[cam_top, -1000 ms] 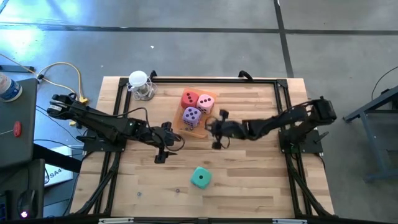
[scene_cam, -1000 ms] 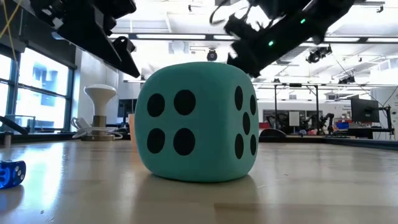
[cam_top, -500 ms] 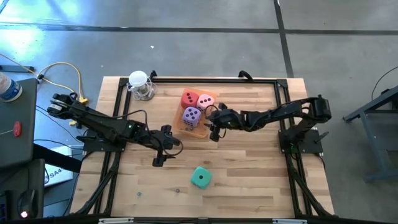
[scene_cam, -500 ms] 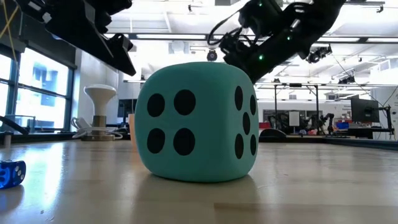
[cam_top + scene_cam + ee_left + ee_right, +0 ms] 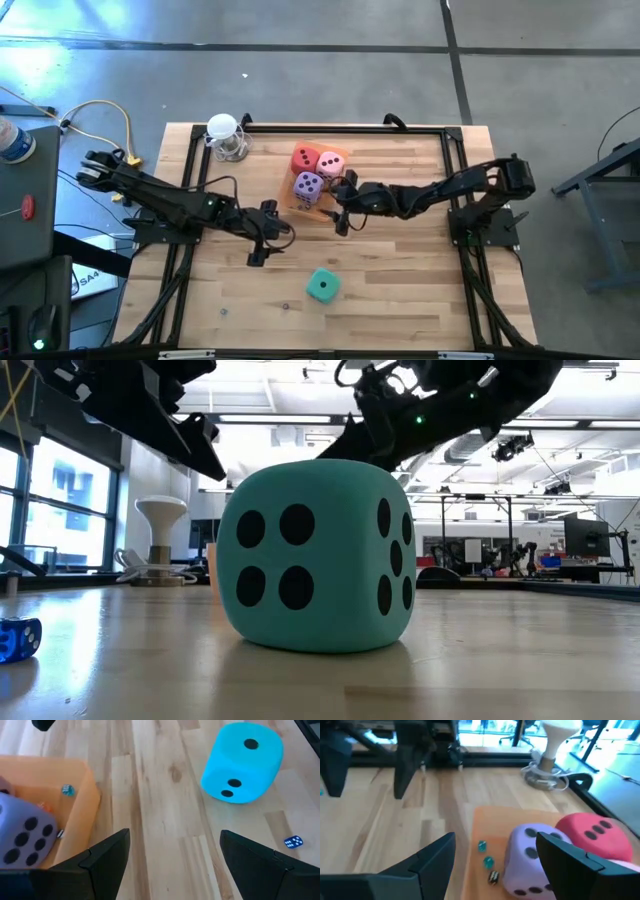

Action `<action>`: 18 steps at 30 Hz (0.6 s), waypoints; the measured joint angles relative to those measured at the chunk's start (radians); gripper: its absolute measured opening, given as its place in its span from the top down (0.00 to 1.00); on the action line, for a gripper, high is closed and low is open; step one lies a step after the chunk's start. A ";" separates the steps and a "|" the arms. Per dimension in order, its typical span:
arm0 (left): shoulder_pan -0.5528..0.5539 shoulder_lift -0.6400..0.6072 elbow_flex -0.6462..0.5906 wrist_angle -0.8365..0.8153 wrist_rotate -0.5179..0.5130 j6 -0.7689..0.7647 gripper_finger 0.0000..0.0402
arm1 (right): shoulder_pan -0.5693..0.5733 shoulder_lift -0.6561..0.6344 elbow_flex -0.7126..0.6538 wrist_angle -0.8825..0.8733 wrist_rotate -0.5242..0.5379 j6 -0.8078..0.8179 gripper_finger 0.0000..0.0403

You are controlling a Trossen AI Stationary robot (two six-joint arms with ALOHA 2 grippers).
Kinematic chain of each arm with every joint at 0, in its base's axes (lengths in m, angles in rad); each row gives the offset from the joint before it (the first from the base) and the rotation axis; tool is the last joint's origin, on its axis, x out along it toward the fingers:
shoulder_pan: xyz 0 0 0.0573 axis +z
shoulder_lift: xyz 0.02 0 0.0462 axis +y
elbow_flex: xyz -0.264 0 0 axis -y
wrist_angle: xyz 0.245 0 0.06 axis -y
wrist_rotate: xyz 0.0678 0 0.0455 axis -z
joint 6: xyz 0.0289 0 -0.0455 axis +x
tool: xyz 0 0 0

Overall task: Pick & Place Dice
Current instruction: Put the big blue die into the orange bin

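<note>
The teal-green die (image 5: 322, 286) sits alone on the wooden surface (image 5: 400, 290), near the front edge and well apart from the orange tray (image 5: 338, 156) where the red die (image 5: 305, 158), pink die (image 5: 330, 164) and purple die (image 5: 308, 186) are packed together. It looks soft and light, probably squashy, so take it across two flat opposite faces. The left gripper (image 5: 258, 243) hangs with jaws spread wide; the right gripper (image 5: 342, 207), also wide, hovers beside the tray.

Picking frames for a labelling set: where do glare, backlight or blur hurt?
High view: glare washes out the floor at upper left. Low view: bright ceiling lights leave both arms silhouetted above the teal die. Right wrist view: purple die and red die look soft.
</note>
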 joint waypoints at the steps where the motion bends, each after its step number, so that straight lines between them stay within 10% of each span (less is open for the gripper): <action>1: -0.002 0.006 0.000 0.011 0.003 0.009 0.25 | 0.007 0.000 0.000 0.000 0.000 0.000 0.32; 18: -0.087 0.239 0.000 0.309 -0.012 0.059 0.25 | 0.067 -0.001 0.000 -0.009 0.016 0.011 0.32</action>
